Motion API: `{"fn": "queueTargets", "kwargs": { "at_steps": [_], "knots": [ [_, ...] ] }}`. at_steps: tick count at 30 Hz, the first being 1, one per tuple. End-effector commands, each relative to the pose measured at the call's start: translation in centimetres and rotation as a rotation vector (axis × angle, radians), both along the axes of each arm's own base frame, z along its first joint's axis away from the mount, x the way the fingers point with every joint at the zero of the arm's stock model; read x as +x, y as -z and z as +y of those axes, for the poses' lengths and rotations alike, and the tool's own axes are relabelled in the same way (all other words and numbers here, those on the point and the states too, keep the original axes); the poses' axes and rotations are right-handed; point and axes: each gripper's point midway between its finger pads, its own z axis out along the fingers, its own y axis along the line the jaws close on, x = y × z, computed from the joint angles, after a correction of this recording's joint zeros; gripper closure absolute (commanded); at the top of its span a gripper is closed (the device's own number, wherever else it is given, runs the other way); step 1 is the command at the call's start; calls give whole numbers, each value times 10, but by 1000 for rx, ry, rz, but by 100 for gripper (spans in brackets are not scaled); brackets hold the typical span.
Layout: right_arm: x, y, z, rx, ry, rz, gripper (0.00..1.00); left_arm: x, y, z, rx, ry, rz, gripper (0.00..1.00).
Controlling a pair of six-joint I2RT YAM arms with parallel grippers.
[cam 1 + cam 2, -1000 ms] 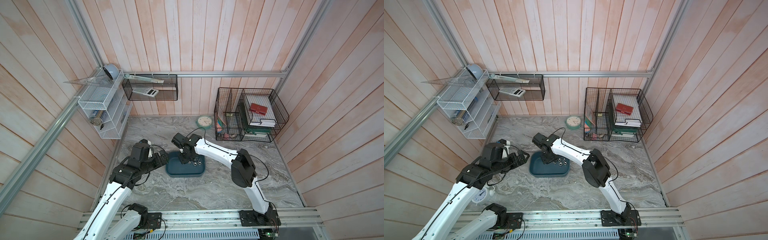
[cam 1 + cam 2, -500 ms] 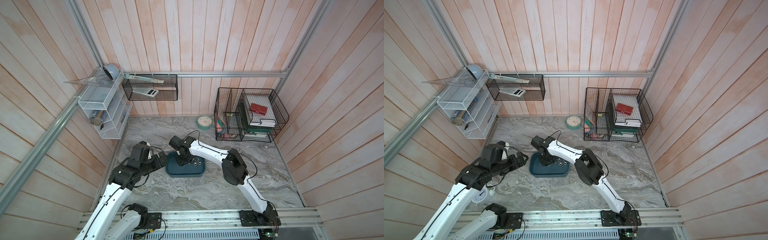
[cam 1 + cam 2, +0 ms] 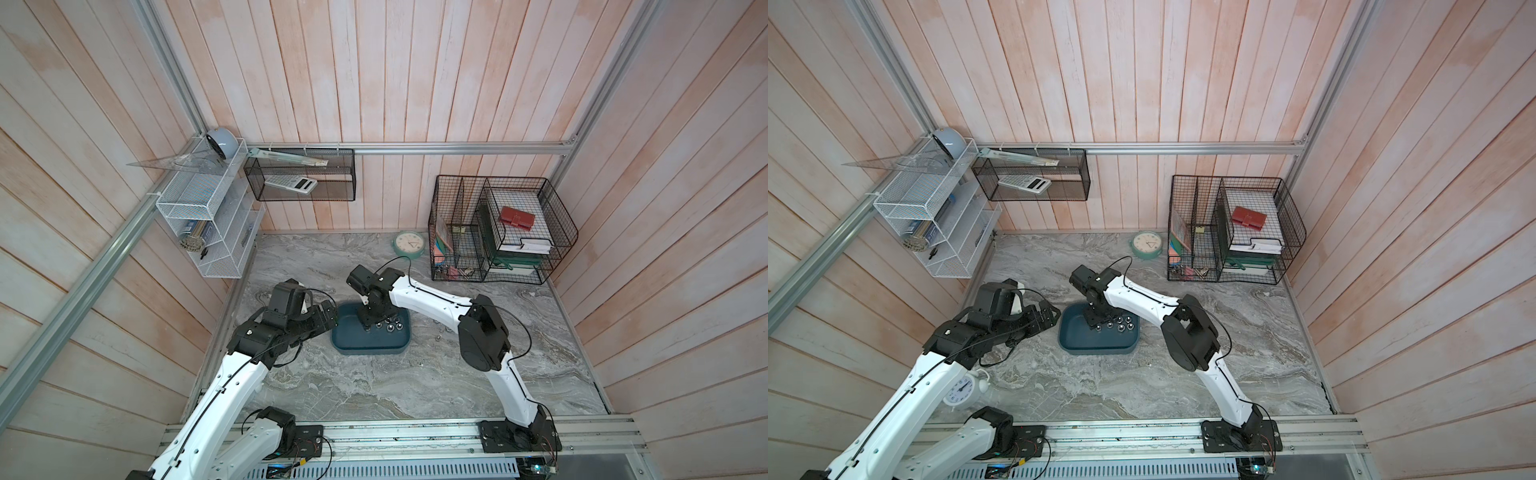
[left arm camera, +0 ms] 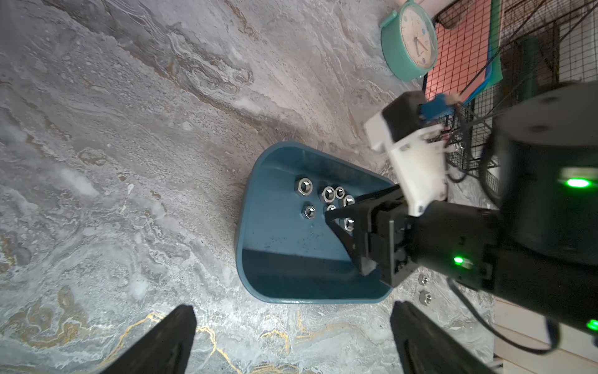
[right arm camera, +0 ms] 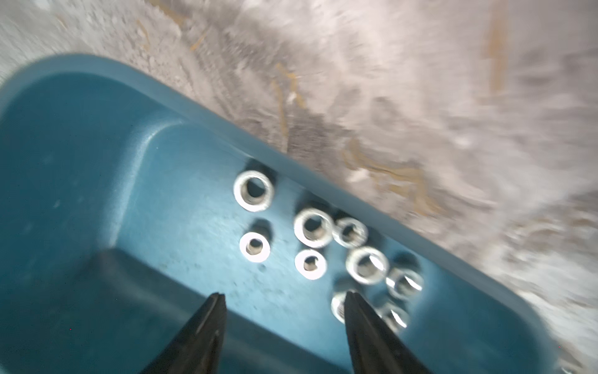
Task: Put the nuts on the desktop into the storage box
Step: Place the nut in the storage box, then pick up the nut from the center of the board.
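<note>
The dark teal storage box (image 3: 365, 352) (image 3: 1096, 351) lies on the grey marble desktop (image 3: 374, 395). Several silver nuts (image 3: 390, 328) (image 3: 1121, 328) (image 4: 304, 187) (image 5: 254, 191) lie clustered on its floor. My right gripper (image 3: 368, 326) (image 3: 1092, 325) (image 5: 283, 294) hangs low inside the box beside that cluster. It is open and nothing sits between its fingers. Two loose nuts (image 4: 424, 297) rest on the desktop just outside the box. My left gripper (image 3: 328, 318) (image 3: 1050, 316) (image 4: 293, 309) hovers wide open and empty at the box's left end.
A mint-green clock (image 3: 409, 243) and black wire baskets (image 3: 498, 228) stand at the back right. A white alarm clock (image 3: 963, 386) sits under my left arm. White wire shelves (image 3: 208, 216) and a black mesh basket (image 3: 299, 174) hang on the walls.
My right gripper's jaws have spread apart over the box, and its elbow has swayed left and back. The left arm has hardly moved.
</note>
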Motion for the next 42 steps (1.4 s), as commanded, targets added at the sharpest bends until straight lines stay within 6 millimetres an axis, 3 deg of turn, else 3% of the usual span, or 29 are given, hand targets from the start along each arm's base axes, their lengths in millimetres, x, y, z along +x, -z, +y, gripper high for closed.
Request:
{"fn": "queueTargets", "kwargs": {
  "at_steps": [1,5,11,15,21,24,36,39,42],
  "knots": [
    [15,-28,-22,48,86,-54,30,19,-17,-18,-46,63,-64,0],
    [22,-39,-55,60,176,-63,28,33,-15,-32,-65,102,-60,0],
    [23,-40,-106,41,306,-62,25,50,-11,-58,-69,175,-48,0],
    [17,-29,-135,6,369,-44,23,59,-6,-76,-72,223,-36,0],
    [8,-4,-166,-19,462,1,10,68,-3,-92,-67,274,-22,0],
    [6,6,-174,-23,489,15,3,70,-2,-95,-66,283,-16,0],
    [16,29,-177,-51,516,63,2,73,0,-94,-51,282,-7,0],
    [21,32,-180,-54,530,68,2,72,1,-93,-46,279,-6,0],
    [27,34,-181,-44,550,69,11,72,0,-92,-42,276,-8,0]
  ]
}}
